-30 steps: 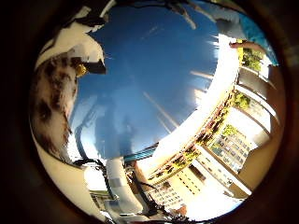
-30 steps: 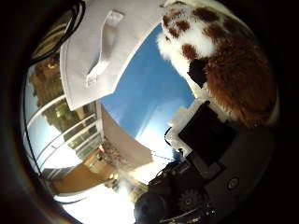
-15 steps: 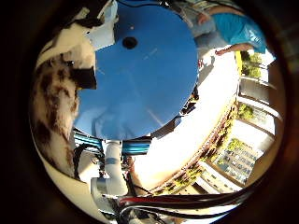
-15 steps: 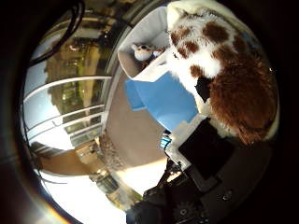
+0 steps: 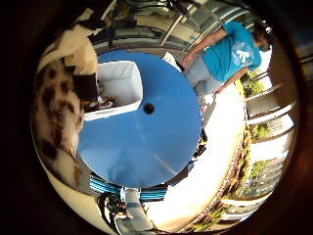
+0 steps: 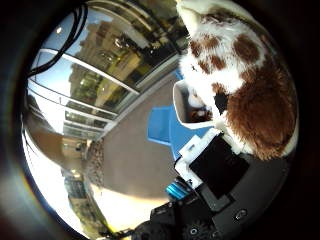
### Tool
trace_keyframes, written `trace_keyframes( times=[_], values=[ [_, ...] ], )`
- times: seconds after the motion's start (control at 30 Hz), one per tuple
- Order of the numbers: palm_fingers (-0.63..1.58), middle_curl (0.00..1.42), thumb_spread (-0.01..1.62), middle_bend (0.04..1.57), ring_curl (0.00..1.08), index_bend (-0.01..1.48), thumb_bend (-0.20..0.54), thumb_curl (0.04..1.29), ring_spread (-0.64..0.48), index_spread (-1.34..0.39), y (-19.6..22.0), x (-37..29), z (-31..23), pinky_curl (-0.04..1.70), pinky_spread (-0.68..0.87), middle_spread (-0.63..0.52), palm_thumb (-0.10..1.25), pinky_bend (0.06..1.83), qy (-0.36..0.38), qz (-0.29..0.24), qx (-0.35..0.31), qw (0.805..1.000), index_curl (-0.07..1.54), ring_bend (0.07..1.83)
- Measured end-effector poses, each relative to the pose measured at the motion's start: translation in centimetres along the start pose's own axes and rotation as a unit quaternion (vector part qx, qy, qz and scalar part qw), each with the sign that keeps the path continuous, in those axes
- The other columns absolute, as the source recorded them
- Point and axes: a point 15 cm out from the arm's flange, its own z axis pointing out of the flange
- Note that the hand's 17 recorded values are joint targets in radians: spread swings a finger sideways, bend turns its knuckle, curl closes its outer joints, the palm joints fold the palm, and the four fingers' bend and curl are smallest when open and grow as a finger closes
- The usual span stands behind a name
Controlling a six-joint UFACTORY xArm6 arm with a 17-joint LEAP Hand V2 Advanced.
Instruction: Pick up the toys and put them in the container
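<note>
The round blue surface (image 5: 146, 147) lies well below the palm. On it stands the white container (image 5: 117, 88), open-topped, with a small toy already inside. The robot hand (image 6: 215, 170) has its fingers closed round a brown-spotted plush toy (image 6: 245, 95) — hugged against the palm. Best carry it squarely over the opening, descend, then release.

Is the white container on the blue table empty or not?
Not empty. The white container on the blue table already holds something small and brownish; what it is, cannot tell.
</note>
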Motion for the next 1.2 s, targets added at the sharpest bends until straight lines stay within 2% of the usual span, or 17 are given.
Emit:
trace_keyframes(
  times=[0.13,0.3,0.4,0.47,0.53,0.57,0.63,0.7,0.83,1.0,1.1,1.2],
  values=[
    [0.76,0.99,1.07,1.41,0.74,0.68,-0.017,0.89,-0.09,-0.88,-2.8,-0.7,4.2,0.75,0.1,-0.16,0.97,1.73,-0.003,0.005,0.021,1.0,1.24,1.65],
    [0.78,0.98,1.05,1.4,0.73,0.67,-0.033,0.87,-0.09,-0.89,-4.6,-0.4,10.0,0.76,0.1,-0.15,0.88,1.71,-0.003,0.009,0.02,1.0,1.3,1.65],
    [0.78,0.94,1.04,1.38,0.71,0.71,-0.039,0.84,-0.07,-0.87,-4.9,0.1,13.3,0.77,0.1,-0.14,0.81,1.61,-0.002,0.013,0.013,1.0,1.3,1.6],
    [0.74,0.9,1.05,1.33,0.69,0.67,-0.044,0.82,-0.03,-0.86,-4.6,0.6,15.5,0.77,0.12,-0.12,0.78,1.55,0.0,0.015,0.0,1.0,1.28,1.56],
    [0.64,0.83,1.05,1.19,0.65,0.6,-0.049,0.79,0.02,-0.83,-4.1,1.0,17.3,0.76,0.15,-0.11,0.74,1.52,0.001,0.014,-0.014,1.0,1.23,1.47],
    [0.38,0.79,1.05,1.03,0.65,0.46,-0.052,0.77,0.04,-0.79,-3.9,1.1,18.3,0.77,0.17,-0.12,0.71,1.56,0.001,0.01,-0.022,1.0,1.19,1.44],
    [0.0,0.68,1.06,0.76,0.6,0.37,-0.05,0.74,0.1,-0.74,-3.4,1.3,19.9,0.76,0.24,-0.1,0.67,1.53,0.001,-0.006,-0.034,0.999,1.09,1.28],
    [-0.2,0.58,1.07,0.6,0.49,0.3,-0.05,0.69,0.15,-0.7,-2.9,1.3,21.4,0.67,0.29,-0.08,0.63,1.37,0.001,-0.02,-0.045,0.999,0.98,1.05],
    [-0.19,0.46,1.09,0.38,0.36,0.15,-0.043,0.62,0.21,-0.62,-3.1,0.9,21.7,0.57,0.37,-0.03,0.6,1.2,-0.001,-0.045,-0.041,0.998,0.81,0.8],
    [-0.11,0.4,1.1,0.24,0.3,0.12,-0.034,0.55,0.25,-0.54,-3.6,0.7,20.0,0.48,0.42,0.01,0.58,1.08,-0.002,-0.054,-0.03,0.998,0.64,0.66],
    [-0.06,0.38,1.1,0.19,0.29,0.14,-0.032,0.52,0.26,-0.51,-4.4,0.3,15.4,0.45,0.45,0.03,0.59,1.03,-0.002,-0.066,-0.004,0.998,0.56,0.6],
    [-0.02,0.36,1.1,0.17,0.28,0.16,-0.031,0.5,0.26,-0.49,-3.2,0.4,11.1,0.42,0.46,0.03,0.59,1.0,-0.002,-0.072,-0.011,0.997,0.51,0.57]
  ],
)
